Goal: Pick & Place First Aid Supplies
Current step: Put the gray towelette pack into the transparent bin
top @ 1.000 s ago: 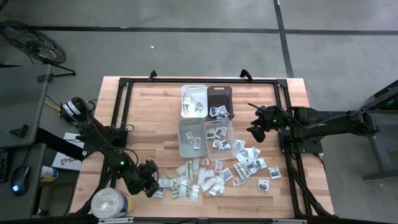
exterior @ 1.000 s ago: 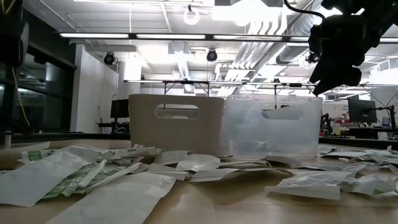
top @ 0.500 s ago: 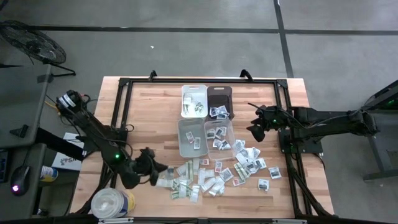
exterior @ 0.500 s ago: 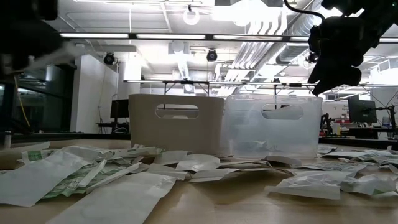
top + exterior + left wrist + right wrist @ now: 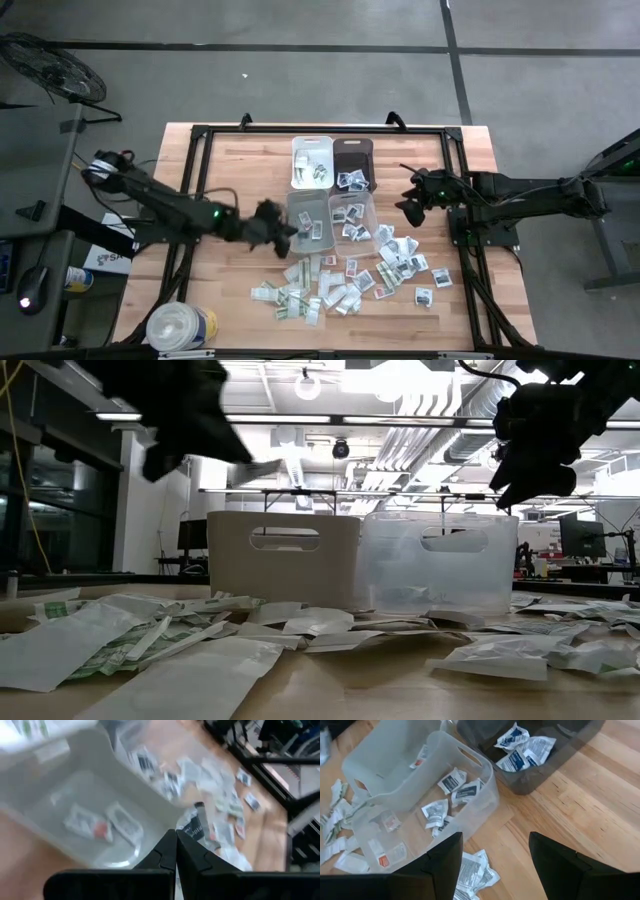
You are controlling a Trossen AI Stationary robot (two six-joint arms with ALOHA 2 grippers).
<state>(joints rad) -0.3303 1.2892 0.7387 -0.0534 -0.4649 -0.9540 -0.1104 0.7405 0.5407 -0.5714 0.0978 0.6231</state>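
**Left arm mid-carry, heading for the clear bin**

From above: the left pincer (image 5: 272, 226) is up off the tabletop (image 5: 240, 170), right at the edge of the grey bin (image 5: 307, 221), on the side away from the clear bin (image 5: 354, 219). Its fingers are together, and something pale seems to be pinched in them, though it's blurry here. The main heap of packets (image 5: 320, 290) lies on the wood just in front of the grey bin, with a second bunch (image 5: 405, 262) near the clear bin's corner. The right pincer (image 5: 411, 212) hangs just beyond the clear bin, jaws apart, holding nothing.

From tabletop height: the left pincer (image 5: 175, 410) sits high above the grey bin (image 5: 283, 556), off to one side, with a pale strip (image 5: 258, 465) sticking out of it. Looks like one packet. The right pincer (image 5: 530, 445) hovers above the clear bin (image 5: 440, 565).

Left wrist cam: fingers (image 5: 167, 857) pressed together, grey bin (image 5: 95, 810) below with a couple of packets already in it. There's a dark-printed packet (image 5: 196, 826) by the tips, but I can't say if that's the gripped one.

Right wrist cam: fingers (image 5: 437, 862) wide apart over the clear bin (image 5: 485, 785), which has packets in it.

So I'd call this the carry step. Next it needs to get squarely over the clear bin, then let go.
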